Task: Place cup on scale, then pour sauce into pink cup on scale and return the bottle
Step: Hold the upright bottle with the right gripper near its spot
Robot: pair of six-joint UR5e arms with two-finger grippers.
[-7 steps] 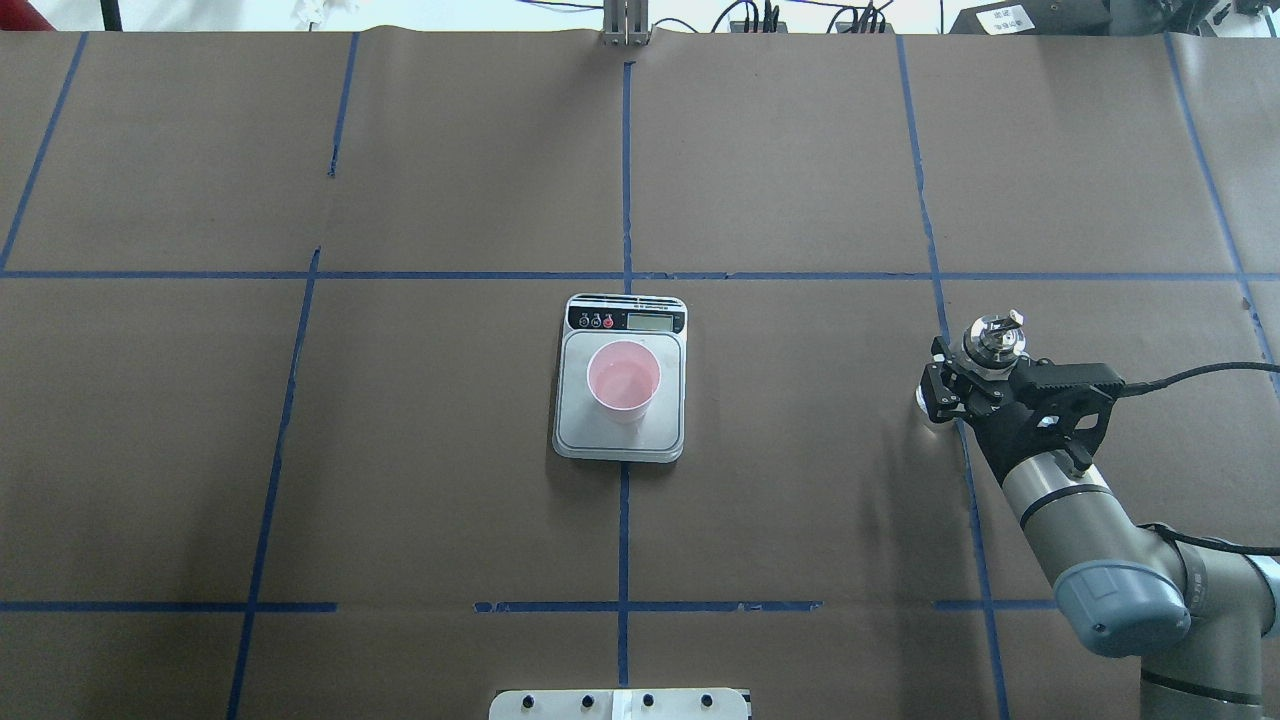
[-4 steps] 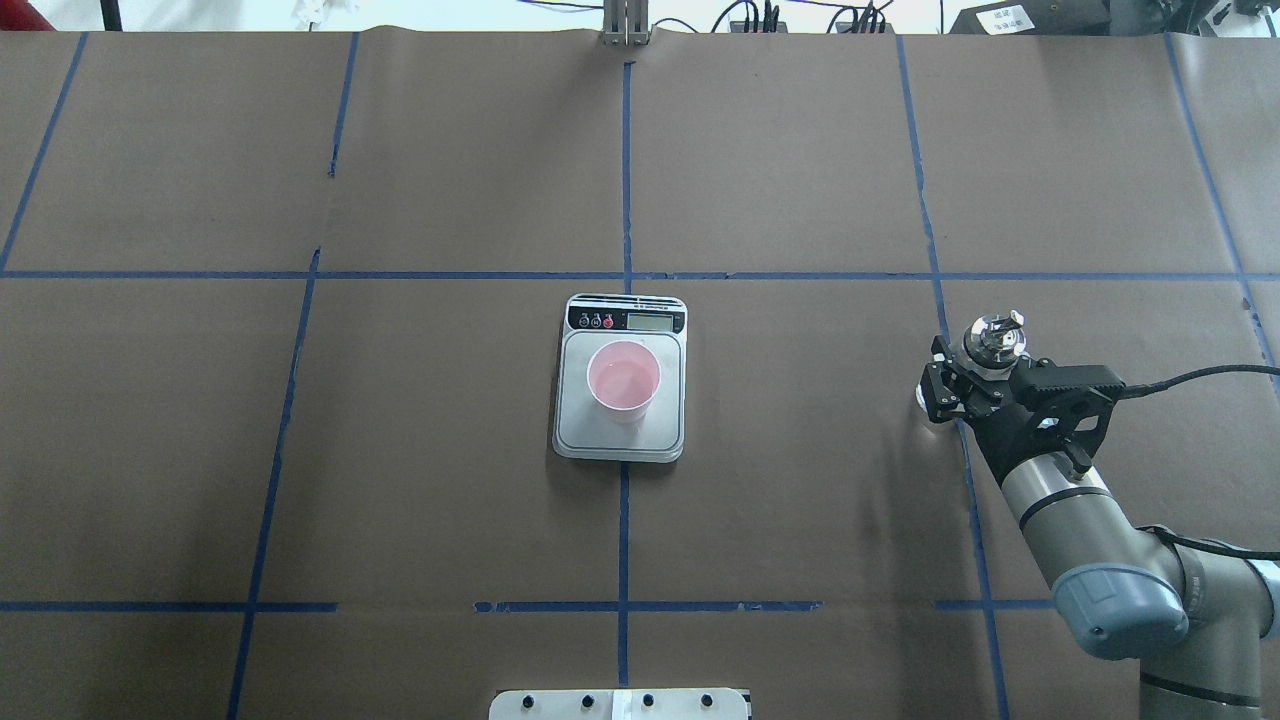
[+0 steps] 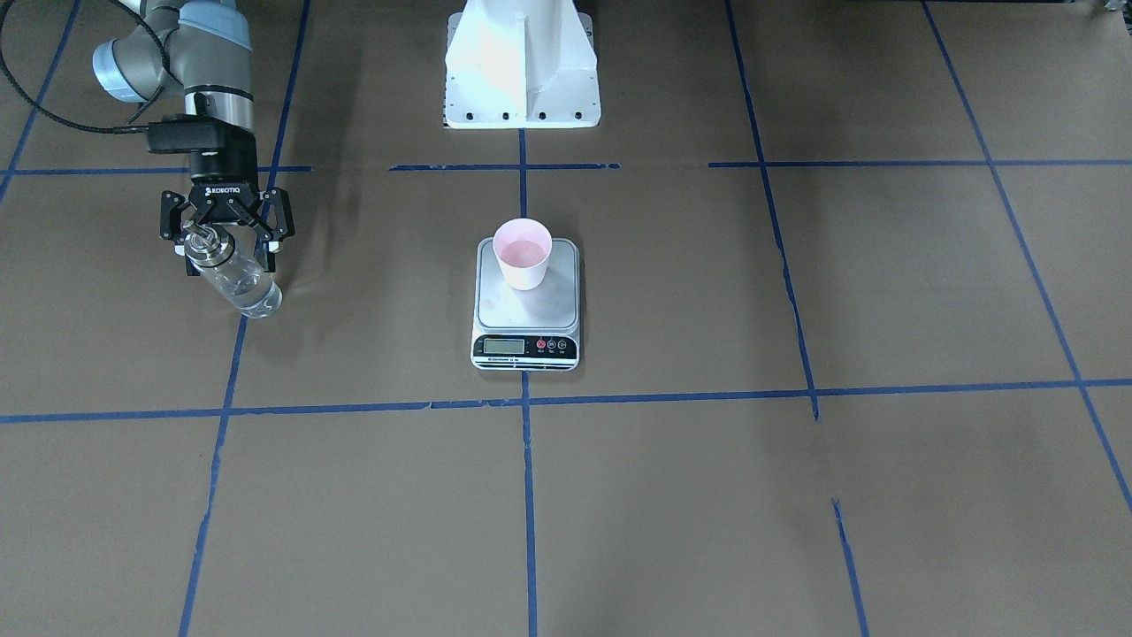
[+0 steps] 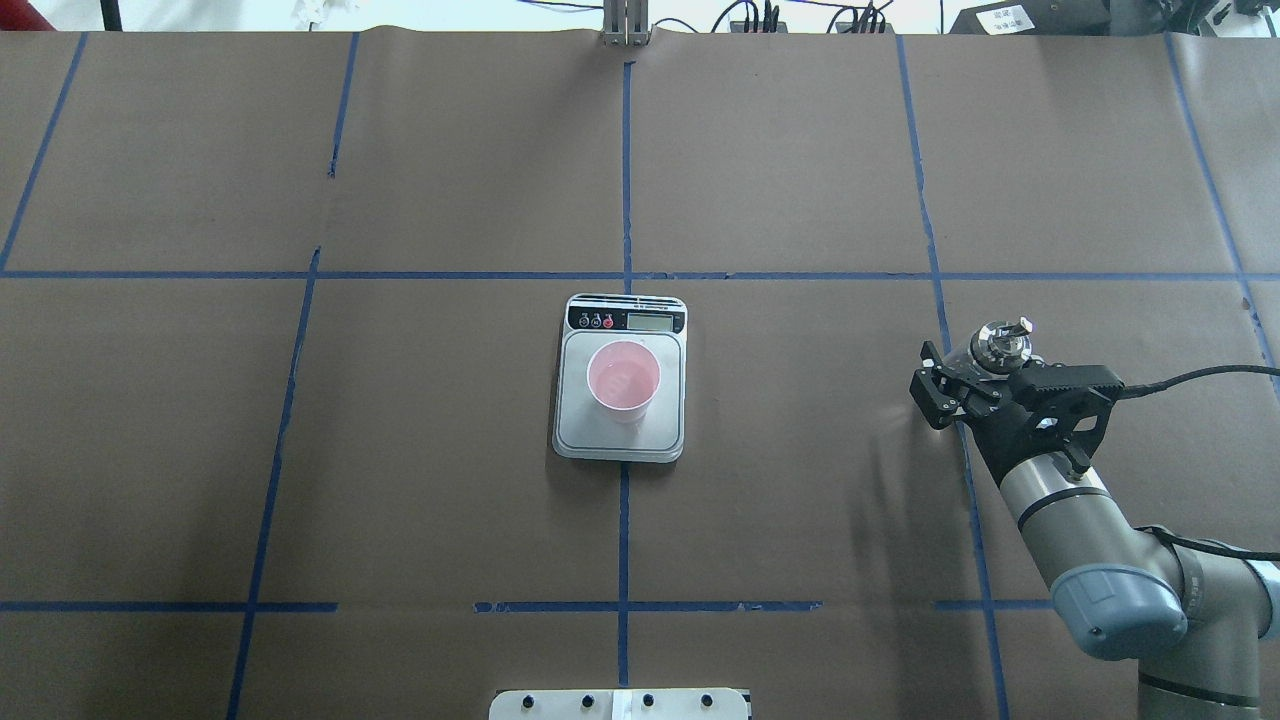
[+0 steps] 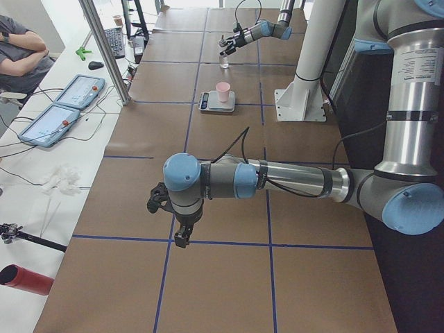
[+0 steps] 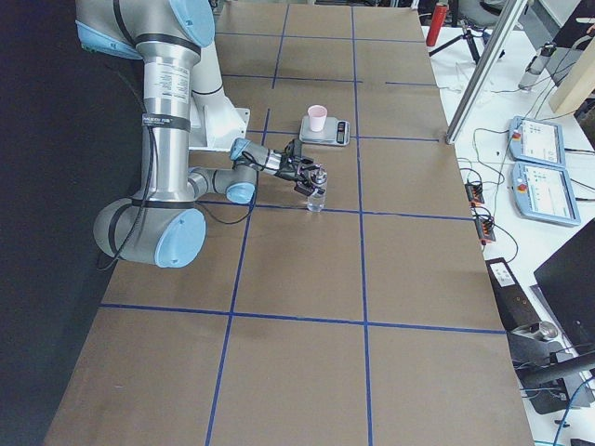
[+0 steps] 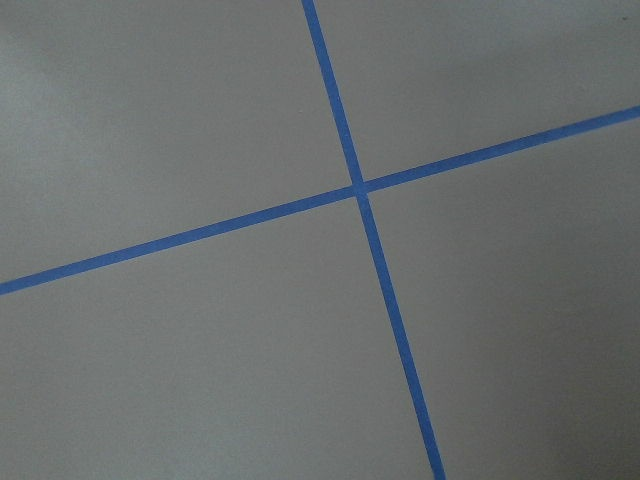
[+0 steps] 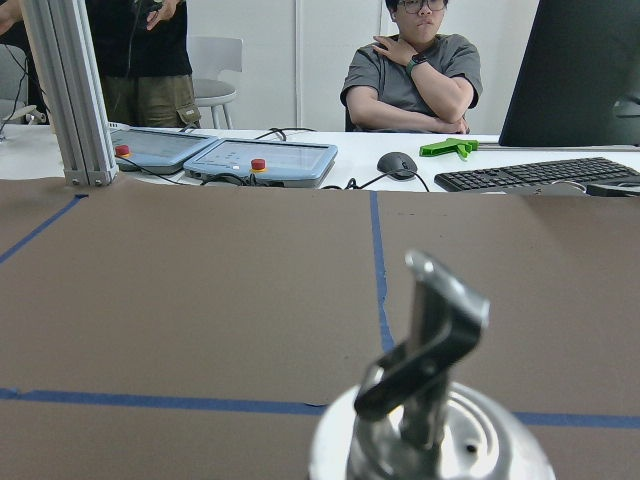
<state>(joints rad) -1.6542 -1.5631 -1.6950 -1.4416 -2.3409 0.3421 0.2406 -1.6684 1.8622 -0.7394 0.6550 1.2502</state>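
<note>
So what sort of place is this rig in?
Probably a robotics lab: a paper-covered table gridded with blue tape, control tablets with red buttons, and a seated operator by a keyboard.

Overhead, front views face each other — share scale (image 4: 620, 440) (centre).

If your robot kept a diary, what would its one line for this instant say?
stage: bottle return | cup: on scale, sauce inside | bottle: upright on table | right fingers: open, astride bottle neck
</note>
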